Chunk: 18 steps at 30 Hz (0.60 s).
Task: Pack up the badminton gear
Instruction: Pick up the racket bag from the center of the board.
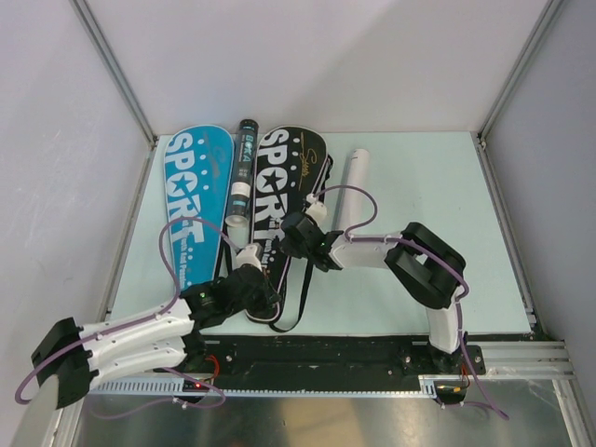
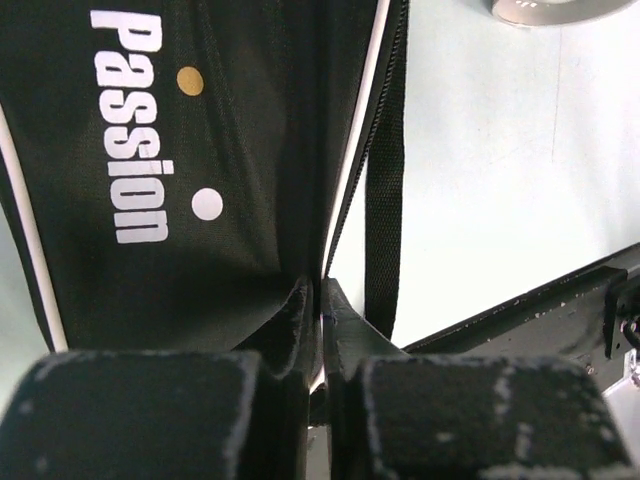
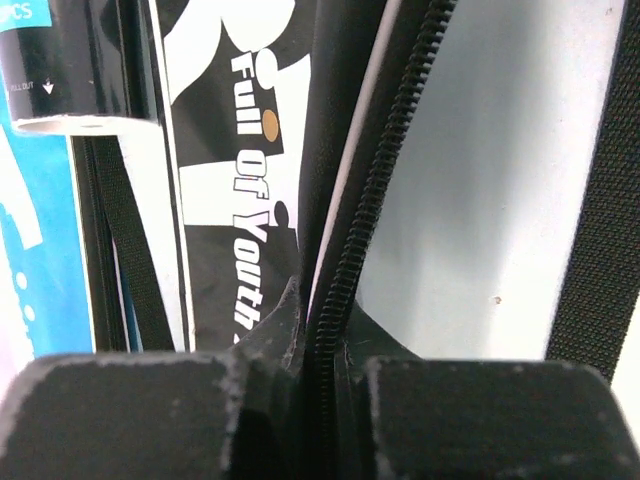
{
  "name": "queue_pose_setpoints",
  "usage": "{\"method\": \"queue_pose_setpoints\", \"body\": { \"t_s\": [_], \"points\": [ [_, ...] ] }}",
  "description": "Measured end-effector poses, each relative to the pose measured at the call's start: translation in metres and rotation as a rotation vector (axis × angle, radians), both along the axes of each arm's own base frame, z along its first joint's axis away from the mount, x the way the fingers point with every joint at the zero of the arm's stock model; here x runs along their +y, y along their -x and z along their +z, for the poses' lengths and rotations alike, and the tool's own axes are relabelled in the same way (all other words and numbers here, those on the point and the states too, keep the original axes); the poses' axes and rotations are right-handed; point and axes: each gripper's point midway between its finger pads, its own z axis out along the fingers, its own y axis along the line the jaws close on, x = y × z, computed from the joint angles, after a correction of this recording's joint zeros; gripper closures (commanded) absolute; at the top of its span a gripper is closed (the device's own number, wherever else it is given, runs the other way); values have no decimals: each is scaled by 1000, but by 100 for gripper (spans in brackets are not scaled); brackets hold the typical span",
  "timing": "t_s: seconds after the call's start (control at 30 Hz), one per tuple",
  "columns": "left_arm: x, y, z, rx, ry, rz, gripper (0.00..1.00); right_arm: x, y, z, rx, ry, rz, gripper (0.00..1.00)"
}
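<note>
The black "SPORT" racket cover (image 1: 282, 191) lies on the pale table, with the blue cover (image 1: 197, 200) to its left. A black teal-printed tube (image 1: 246, 149) rests between them, and a white tube (image 1: 352, 186) lies to the right. My left gripper (image 1: 264, 296) is at the black cover's near end. In the left wrist view it (image 2: 322, 300) is shut on the edge of the black cover (image 2: 150, 150). My right gripper (image 1: 292, 233) is at the cover's right side. In the right wrist view it (image 3: 322, 320) is shut on the zip edge (image 3: 385, 200) of the black cover (image 3: 230, 150).
The cover's black strap (image 1: 303, 289) trails toward the table's near edge and runs right of the jaws (image 2: 385, 200). A black rail (image 1: 354, 349) runs along the front. The black tube's end (image 3: 75, 60) and the blue cover (image 3: 35, 250) lie left of my right gripper.
</note>
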Motion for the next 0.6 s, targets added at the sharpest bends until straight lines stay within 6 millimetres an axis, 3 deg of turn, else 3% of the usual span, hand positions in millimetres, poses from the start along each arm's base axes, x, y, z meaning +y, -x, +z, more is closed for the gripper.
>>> {"method": "queue_pose_setpoints", "body": {
  "t_s": [0.1,0.2,0.4,0.6],
  "points": [
    [0,0,6,-17,12,-8,55,-3,0,6,-28,20,24,100],
    [-3,-7,27,-54,36,-8,38,-17,5,17,-70,97,78,100],
    [-4,-56,118,-218,140,73,31,-49,19,68,-209,284,226,100],
    [32,-99,218,-430,179,198,28,-75,41,130,-402,460,407,100]
  ]
}}
